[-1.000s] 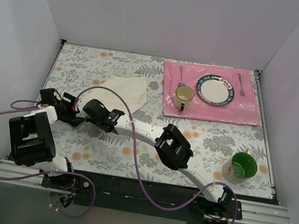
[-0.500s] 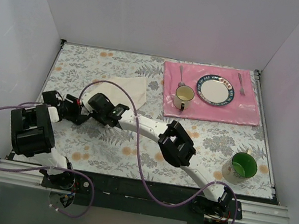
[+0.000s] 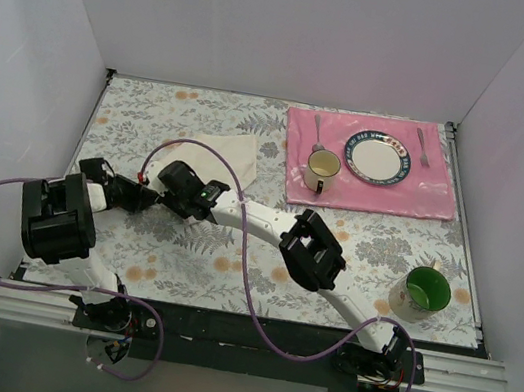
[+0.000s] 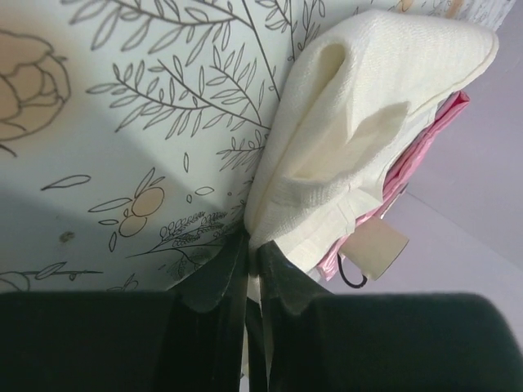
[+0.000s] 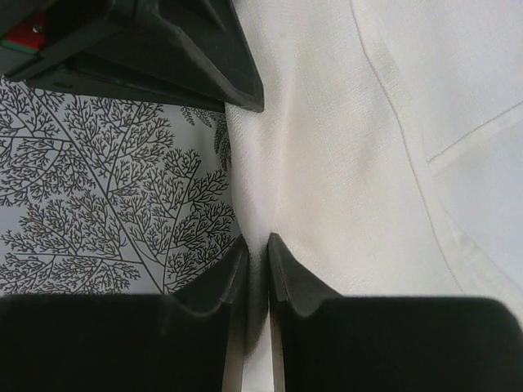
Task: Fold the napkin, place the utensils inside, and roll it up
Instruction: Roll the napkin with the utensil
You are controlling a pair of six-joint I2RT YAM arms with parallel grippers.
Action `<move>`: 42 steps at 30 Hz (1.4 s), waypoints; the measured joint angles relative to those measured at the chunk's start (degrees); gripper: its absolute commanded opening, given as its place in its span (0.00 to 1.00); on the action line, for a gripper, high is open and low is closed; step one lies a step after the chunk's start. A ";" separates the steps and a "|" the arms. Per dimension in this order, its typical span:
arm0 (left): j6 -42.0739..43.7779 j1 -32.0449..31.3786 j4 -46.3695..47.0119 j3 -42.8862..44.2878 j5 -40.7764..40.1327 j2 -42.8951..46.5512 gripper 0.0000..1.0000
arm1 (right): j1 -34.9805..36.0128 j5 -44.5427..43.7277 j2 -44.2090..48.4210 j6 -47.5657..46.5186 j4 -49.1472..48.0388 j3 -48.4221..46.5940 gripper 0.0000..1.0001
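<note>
— Where do our grippers stand?
— Both at the napkin's (image 4: 359, 106) near-left corner. Our left gripper (image 4: 252, 251) pinches its edge; our right gripper (image 5: 255, 245) clamps the cloth beside it.
— And our arms?
— Left arm (image 3: 59, 221) folded back, right arm (image 3: 313, 251) stretched towards the napkin.

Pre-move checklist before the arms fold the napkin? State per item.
1. Left gripper shut on napkin edge: ok.
2. Right gripper shut on napkin edge: ok.
3. Grippers not touching each other: ok, though close.
4. Napkin lying flat: not ok, humped and creased.
5. Napkin clear of placemat and mug: ok in the top view.
</note>
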State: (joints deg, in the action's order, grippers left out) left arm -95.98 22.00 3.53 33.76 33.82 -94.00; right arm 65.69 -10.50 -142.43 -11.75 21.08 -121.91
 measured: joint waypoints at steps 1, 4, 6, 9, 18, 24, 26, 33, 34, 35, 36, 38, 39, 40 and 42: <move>0.22 -0.11 -0.28 0.17 -0.37 0.02 0.06 | -0.02 0.13 0.00 0.04 0.00 0.00 0.32; 1.03 -0.52 -2.16 1.27 -1.36 0.02 0.03 | 0.00 0.85 0.22 0.24 0.09 0.37 0.50; 1.57 -0.83 -3.45 2.10 -2.01 0.02 0.01 | 0.07 1.20 0.33 0.48 0.50 0.52 0.59; 2.10 -0.92 -4.83 2.86 -2.67 0.02 0.00 | 0.42 1.05 0.44 0.20 0.96 0.52 0.64; 2.21 -1.03 -9.51 4.83 -3.17 0.02 0.00 | 2.29 -2.71 0.48 -0.79 0.74 0.52 0.65; 2.23 -1.01 -12.11 5.68 -3.19 0.02 0.00 | 3.82 -6.08 0.46 -1.90 0.13 0.57 0.60; 2.14 -1.01 -12.52 5.77 -3.17 0.02 0.00 | 4.33 -7.76 0.39 -2.21 -0.46 0.66 0.55; 2.12 -1.01 -14.53 6.38 -3.56 0.35 0.00 | 5.07 -11.91 -0.92 -3.02 -2.80 0.76 0.36; 2.12 -1.01 -14.75 6.38 -3.67 0.48 0.00 | 5.09 -12.09 -1.01 -3.04 -2.95 0.79 0.33; 2.10 -1.01 -15.17 6.38 -3.78 0.70 0.00 | 5.09 -12.33 -1.14 -3.13 -3.19 0.81 0.27; 2.10 -1.01 -15.43 6.38 -3.82 0.85 0.00 | 5.09 -12.50 -1.22 -3.15 -3.37 0.81 0.23; 2.10 -1.01 -15.78 6.47 -3.89 1.01 0.00 | 5.09 -12.79 -1.31 -3.23 -3.32 0.83 0.11; 2.10 -1.03 -15.91 6.49 -3.96 1.03 0.00 | 5.09 -12.81 -1.36 -3.34 -3.30 0.83 0.09; 2.12 -1.03 -16.06 6.49 -4.09 1.11 0.00 | 5.09 -12.83 -1.38 -3.26 -3.26 0.83 0.05; 2.16 -1.03 -16.44 6.49 -4.44 1.40 0.02 | 5.07 -12.52 -1.38 -3.15 -3.26 0.83 0.01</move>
State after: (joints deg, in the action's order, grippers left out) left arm -93.82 20.97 -12.91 40.25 29.39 -92.60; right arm 70.76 -23.03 -143.81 -14.90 17.82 -121.08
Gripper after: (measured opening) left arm 0.025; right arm 0.081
